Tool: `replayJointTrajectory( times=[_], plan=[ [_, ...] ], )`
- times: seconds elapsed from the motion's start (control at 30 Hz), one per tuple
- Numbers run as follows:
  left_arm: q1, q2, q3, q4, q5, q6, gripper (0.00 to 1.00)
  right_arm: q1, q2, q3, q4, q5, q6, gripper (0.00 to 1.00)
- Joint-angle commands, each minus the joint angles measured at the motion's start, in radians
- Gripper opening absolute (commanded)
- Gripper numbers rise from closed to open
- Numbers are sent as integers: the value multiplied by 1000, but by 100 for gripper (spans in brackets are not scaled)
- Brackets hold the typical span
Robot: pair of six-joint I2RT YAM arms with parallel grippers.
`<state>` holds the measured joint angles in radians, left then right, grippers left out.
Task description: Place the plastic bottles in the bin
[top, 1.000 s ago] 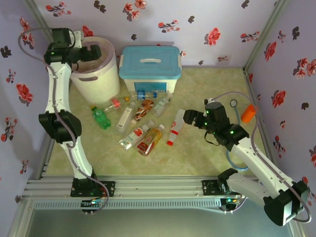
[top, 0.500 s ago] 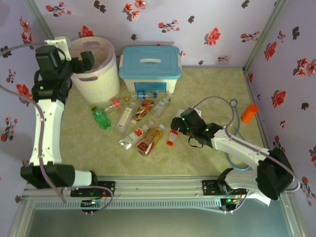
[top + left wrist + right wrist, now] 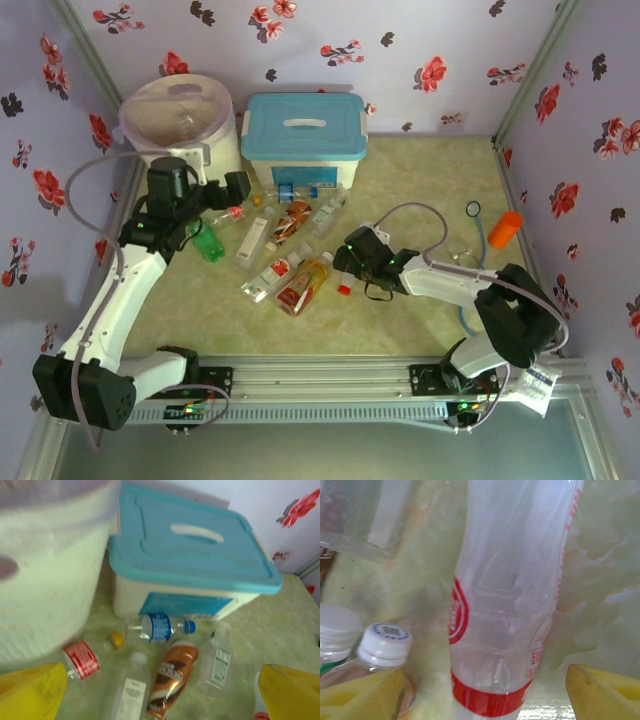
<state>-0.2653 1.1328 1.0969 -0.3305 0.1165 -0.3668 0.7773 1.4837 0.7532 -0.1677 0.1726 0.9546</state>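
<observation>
In the last second my left gripper point(image 3: 228, 193) has swung off the bin point(image 3: 222, 150) to hang above the far-left edge of the bottle heap point(image 3: 285, 250). Its jaws hang wide apart with nothing between them, so I judge that arm's delivery finished and the arm free for another pick. Meanwhile my right gripper point(image 3: 350, 262) has reached in from the right over the red-banded bottle point(image 3: 507, 595), and its jaws have been narrowing. In the right wrist view they stand released: 1 pad point(image 3: 360, 695) is clear of the bottle's side and the other is close beside it. I judge the grasp not yet made.

That bottle lies flat on the table point(image 3: 430, 180) at the right edge of the heap, well apart from the bin. Its long axis runs from far to near, slightly tilted, with the red cap point(image 3: 343, 289) pointing toward my bases. The axis crosses the line between my right pads squarely, so closing should pinch the body across its width.
</observation>
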Motion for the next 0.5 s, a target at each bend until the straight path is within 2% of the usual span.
replayJointTrajectory(
  times=[0.0,0.2,0.3,0.47],
  plan=[
    [-37,-29,-51,76,21,-94,98,7,31,-8,42,19,27,83],
    [-180,-73,-210,191,9,-261,98,8,104,12,47,28,16,82],
    [-188,-74,-233,228,-12,-274,98,8,116,15,43,25,6,79],
    [-187,18,-132,264,-48,-242,98,8,128,2,50,39,7,73]
  ],
)
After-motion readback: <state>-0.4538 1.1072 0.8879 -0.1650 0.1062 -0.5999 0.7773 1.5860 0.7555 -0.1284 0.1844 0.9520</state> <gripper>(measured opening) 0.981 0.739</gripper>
